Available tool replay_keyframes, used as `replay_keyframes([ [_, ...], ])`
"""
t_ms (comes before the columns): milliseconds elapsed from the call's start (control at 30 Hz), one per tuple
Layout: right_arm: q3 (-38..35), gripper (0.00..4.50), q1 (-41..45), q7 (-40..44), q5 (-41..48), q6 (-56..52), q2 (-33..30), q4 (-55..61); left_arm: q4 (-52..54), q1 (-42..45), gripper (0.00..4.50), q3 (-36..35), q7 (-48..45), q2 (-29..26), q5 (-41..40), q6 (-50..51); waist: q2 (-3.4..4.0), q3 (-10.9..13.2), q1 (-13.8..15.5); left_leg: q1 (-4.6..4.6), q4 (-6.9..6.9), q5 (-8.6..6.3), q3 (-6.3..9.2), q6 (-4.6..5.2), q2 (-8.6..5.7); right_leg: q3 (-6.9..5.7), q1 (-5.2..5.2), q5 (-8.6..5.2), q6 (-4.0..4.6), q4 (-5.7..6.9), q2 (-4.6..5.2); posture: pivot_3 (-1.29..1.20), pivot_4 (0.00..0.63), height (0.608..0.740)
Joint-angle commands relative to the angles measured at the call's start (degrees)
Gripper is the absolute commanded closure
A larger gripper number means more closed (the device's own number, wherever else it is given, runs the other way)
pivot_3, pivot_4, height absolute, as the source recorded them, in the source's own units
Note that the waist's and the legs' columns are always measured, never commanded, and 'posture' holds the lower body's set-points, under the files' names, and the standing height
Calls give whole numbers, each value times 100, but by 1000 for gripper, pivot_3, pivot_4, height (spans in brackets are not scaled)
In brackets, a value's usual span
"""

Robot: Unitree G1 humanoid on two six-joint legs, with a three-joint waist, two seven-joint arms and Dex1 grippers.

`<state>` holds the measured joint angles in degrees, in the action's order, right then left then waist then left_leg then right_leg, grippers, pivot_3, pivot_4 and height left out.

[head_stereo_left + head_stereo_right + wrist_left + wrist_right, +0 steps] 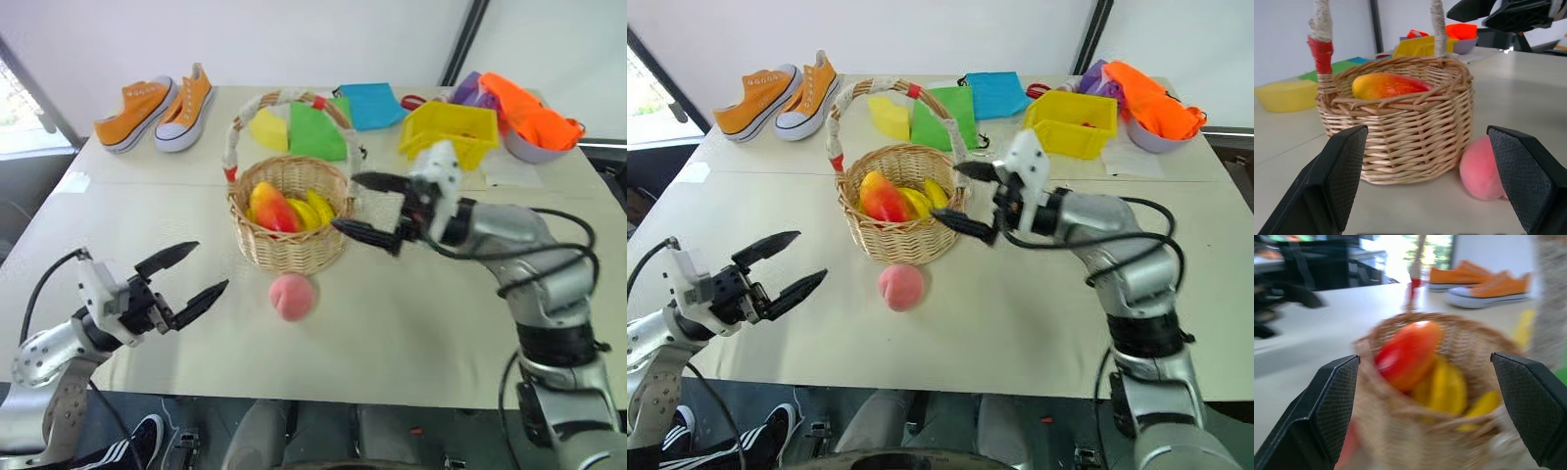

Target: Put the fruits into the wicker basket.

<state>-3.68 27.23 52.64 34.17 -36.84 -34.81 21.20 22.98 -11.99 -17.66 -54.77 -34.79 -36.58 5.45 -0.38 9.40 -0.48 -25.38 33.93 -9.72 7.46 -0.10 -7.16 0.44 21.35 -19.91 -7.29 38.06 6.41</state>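
The wicker basket point(290, 217) stands mid-table, its tall arched handle wrapped in white and red. Inside it lies the red-orange mango point(274, 209) among yellow banana-like pieces point(315, 209). A pink peach point(292, 296) rests on the table just in front of the basket, close to its wall. My right gripper point(370, 205) hovers open beside the basket's right rim, empty. Down at the near left, my left gripper point(191, 269) is open and empty, pointing toward the peach point(1483, 168) and basket point(1400, 128).
Orange sneakers point(157, 110) sit at the far left of the table. Yellow, green and blue cloth pieces point(318, 122) lie behind the basket. A yellow plastic bin point(449, 130) and a bowl with orange cloth point(529, 117) stand at the far right.
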Motion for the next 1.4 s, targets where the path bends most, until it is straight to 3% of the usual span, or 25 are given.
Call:
replay_keyframes([
  [33, -656, 37, -751, 944, -118, 863, -790, 101, 507, 184, 310, 685, 237, 148, -12, 416, 1, 1, 54, 0, 2, -2, 0, 4, -5, -1, -3, 0, 0, -2, 4, 0, 150, 740],
  [300, -861, 37, -1581, 1356, -320, 1736, -1271, 109, 269, 715, 310, 1732, 871, 536, 688, 867, 2, 0, -33, 5, 19, -8, -21, 13, 4, 11, -28, 1, -1, 9, 1, 0, 150, 740],
  [567, -767, 37, -1657, 1028, -267, 1651, -1172, 258, -247, 879, 310, 2019, 1040, 577, 1272, 840, 2, 1, -4, 4, 20, -8, -20, 13, 3, 11, -12, 0, -1, 2, 2, 0, 150, 740],
  [1267, -459, 37, -1362, 803, -325, 1687, -1123, 169, -860, 1113, 310, 2575, 860, 786, 1431, 1027, 6, -5, 17, 6, 26, -8, -20, 13, -2, 10, -17, 0, -1, 0, 5, 0, 150, 740],
  [1400, -456, 0, -1358, 800, -315, 1671, -1150, 178, -679, 1009, 1482, 2517, 864, 682, 1412, 1019, 5, -6, 21, 7, 27, -8, -20, 13, -2, 11, -19, 1, -1, 0, 6, 0, 150, 740],
])
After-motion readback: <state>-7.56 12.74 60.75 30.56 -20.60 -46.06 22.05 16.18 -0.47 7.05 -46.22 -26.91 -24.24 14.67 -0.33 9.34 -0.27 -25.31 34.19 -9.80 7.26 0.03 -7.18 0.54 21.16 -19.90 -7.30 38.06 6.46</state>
